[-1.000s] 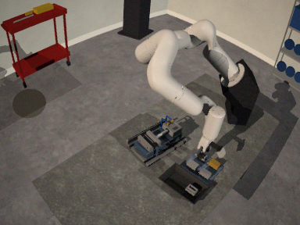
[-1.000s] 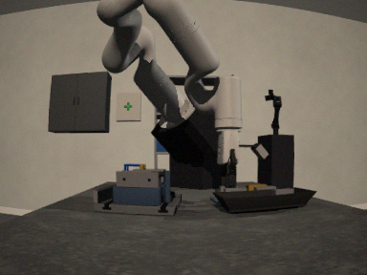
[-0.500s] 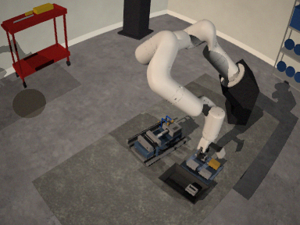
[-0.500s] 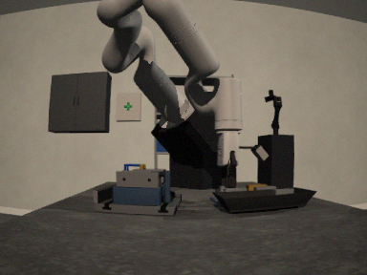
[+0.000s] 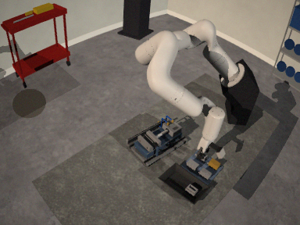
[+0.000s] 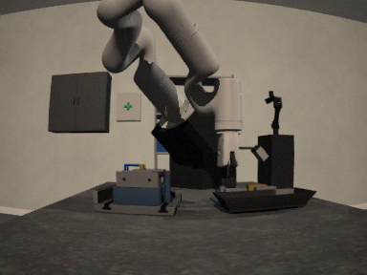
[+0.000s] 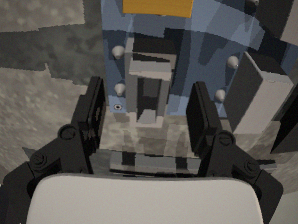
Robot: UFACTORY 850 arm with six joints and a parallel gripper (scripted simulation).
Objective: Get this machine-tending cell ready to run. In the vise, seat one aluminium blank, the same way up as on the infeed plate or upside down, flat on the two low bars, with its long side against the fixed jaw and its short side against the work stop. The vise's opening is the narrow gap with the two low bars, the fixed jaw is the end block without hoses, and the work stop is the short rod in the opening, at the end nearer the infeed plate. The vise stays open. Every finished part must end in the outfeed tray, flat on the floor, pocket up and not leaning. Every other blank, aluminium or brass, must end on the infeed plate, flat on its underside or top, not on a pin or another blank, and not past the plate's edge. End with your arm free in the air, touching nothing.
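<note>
Aluminium blank (image 7: 150,82) lies on the infeed plate (image 7: 200,23), directly below your end effector (image 7: 148,123), whose jaws stand open and empty astride it. You appear to be at the pick stage: descend, close, then carry it to the vise (image 5: 156,138).

Vise (image 5: 156,138) is set left of infeed plate (image 5: 190,161) in top view; outfeed tray (image 5: 176,180) before plate, finished part (image 5: 192,189) in it.

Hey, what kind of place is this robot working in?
Most likely a small machine-shop cell: a blue vise on the floor mat, a parts plate with blanks beside a dark tray, and a red tool cart.
</note>
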